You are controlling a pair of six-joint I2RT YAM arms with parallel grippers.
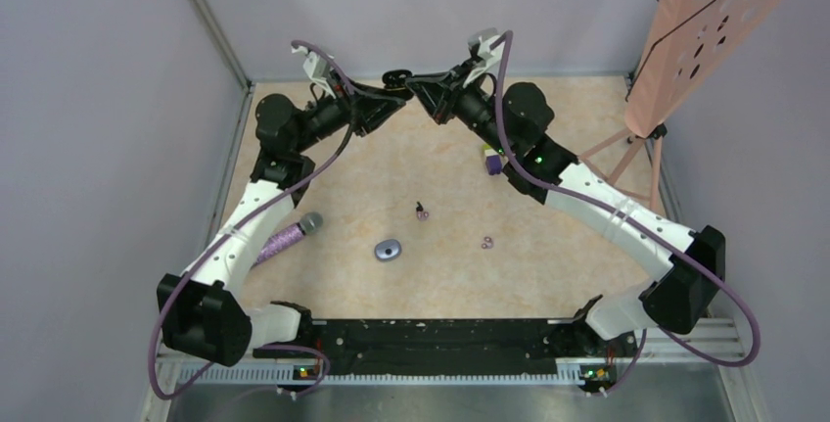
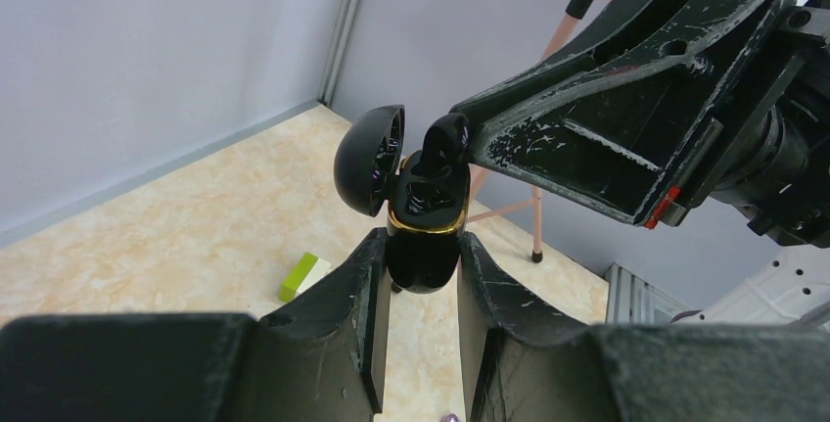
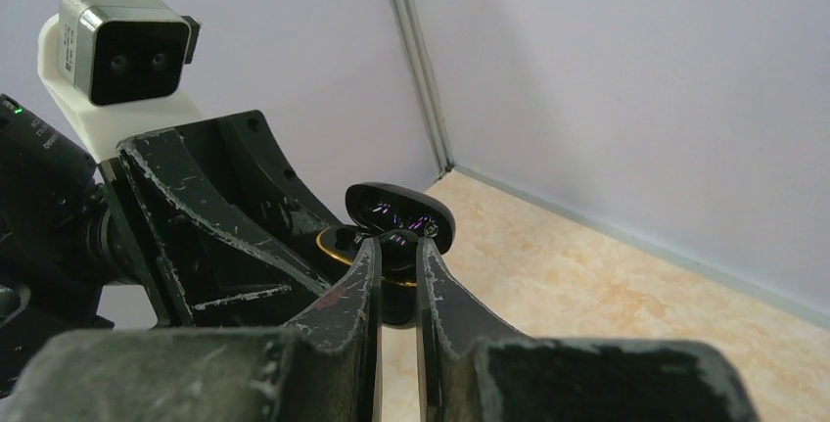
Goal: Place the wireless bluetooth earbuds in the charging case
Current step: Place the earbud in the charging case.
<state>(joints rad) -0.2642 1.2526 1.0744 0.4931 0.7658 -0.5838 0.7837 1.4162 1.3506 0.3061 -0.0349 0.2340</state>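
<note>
My left gripper (image 1: 394,86) (image 2: 422,248) is shut on a glossy black charging case (image 2: 423,246) with a gold rim. It holds the case high above the far middle of the table, with the lid (image 2: 369,160) open. My right gripper (image 1: 417,83) (image 3: 396,248) is shut on an all-black earbud (image 2: 444,142) (image 3: 398,240) and holds it at the case's open mouth, touching the cavity. A purple earbud piece with a dark stem (image 1: 421,211) and a purple ring-like piece (image 1: 486,242) lie on the table.
A green-and-purple block (image 1: 492,161) (image 2: 302,276) lies under the right forearm. A grey-blue oval object (image 1: 389,250) and a purple cylinder with a grey head (image 1: 287,237) lie at mid-left. A pink perforated board on a stand (image 1: 719,25) is at far right. Walls enclose the table.
</note>
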